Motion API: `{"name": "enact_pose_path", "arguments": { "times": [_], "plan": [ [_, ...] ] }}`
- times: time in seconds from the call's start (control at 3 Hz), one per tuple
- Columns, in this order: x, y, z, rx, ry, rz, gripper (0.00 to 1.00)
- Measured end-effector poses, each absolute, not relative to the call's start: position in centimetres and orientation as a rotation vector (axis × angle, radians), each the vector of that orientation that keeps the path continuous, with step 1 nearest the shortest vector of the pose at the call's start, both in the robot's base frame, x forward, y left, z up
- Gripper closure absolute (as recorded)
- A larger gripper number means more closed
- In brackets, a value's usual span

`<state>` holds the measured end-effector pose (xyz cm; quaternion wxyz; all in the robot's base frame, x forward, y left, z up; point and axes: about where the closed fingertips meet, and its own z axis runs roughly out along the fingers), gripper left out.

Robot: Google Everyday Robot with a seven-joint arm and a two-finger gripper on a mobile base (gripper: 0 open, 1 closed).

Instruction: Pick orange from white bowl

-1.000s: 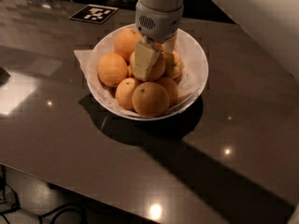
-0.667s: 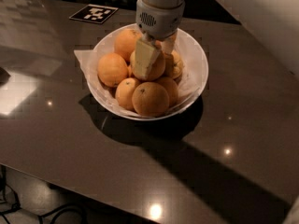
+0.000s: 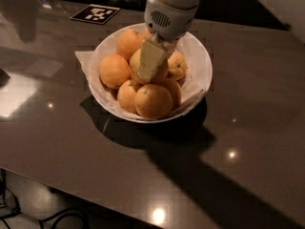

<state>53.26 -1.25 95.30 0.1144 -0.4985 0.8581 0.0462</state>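
The white bowl, lined with white paper, sits on the dark table and holds several oranges. My gripper hangs from above into the middle of the pile. It sits right on the large, duller yellow-orange orange at the centre and covers most of it. Smaller, deeper-orange ones lie around it: one at the left, one at the back, one at the front.
A black-and-white marker tag lies on the table behind the bowl to the left. The glossy brown table runs to a front edge at the lower left, with cables on the floor below.
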Motion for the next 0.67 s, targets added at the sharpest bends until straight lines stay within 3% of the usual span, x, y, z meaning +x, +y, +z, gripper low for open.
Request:
{"name": "enact_pose_path", "arguments": {
  "times": [0.67],
  "plan": [
    [51.2,-4.1,99.0,-1.482,2.228,0.351,1.00]
  ]
}}
